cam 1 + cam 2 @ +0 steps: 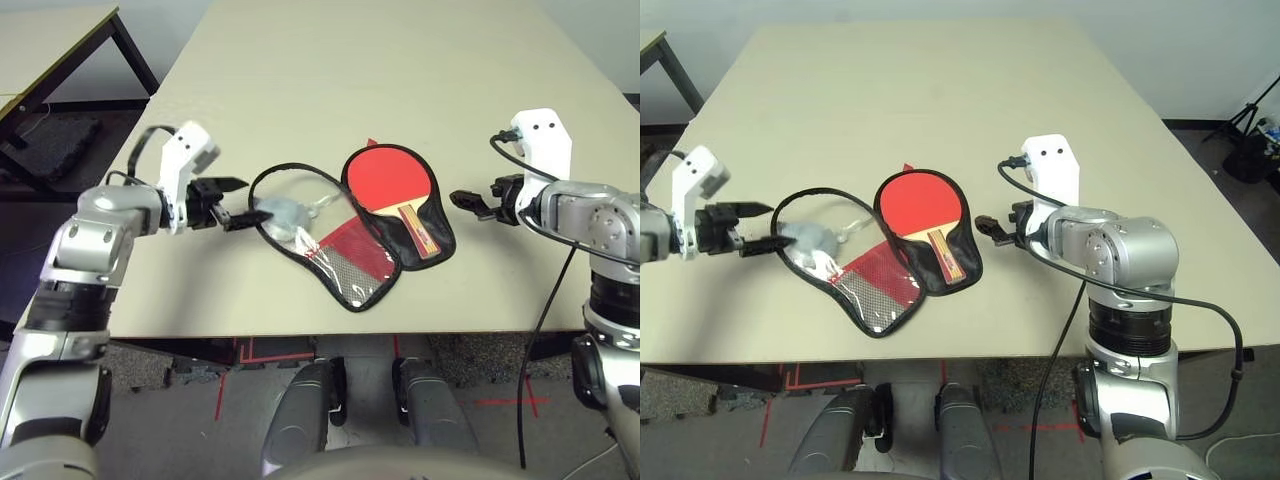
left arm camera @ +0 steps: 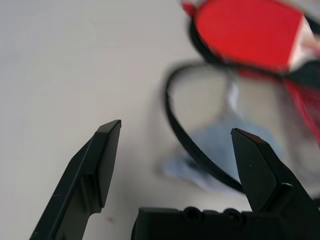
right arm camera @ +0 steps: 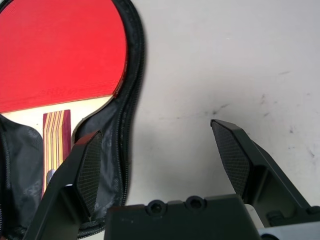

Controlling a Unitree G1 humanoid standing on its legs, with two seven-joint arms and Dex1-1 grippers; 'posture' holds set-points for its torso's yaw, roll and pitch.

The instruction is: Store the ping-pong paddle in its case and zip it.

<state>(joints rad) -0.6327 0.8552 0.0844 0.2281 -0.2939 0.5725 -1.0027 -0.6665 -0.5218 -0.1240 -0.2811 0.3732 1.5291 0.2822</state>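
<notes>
Paddle [image 1: 392,182] lay in open case [image 1: 430,235]; L gripper [image 1: 234,204] & R gripper [image 1: 480,206] flanked case, both wide, empty; handle label [image 1: 418,232] unreadable.

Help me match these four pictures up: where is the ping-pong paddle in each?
Left eye: paddle, slightly right of centre.
Right eye: slightly left of centre.
Left wrist: out past the left tool, beyond the grey pouch.
Right wrist: beside the right tool, its handle partly behind one finger.
Shared landmark: the case's black edge.

No readable text or signs anywhere.
</notes>
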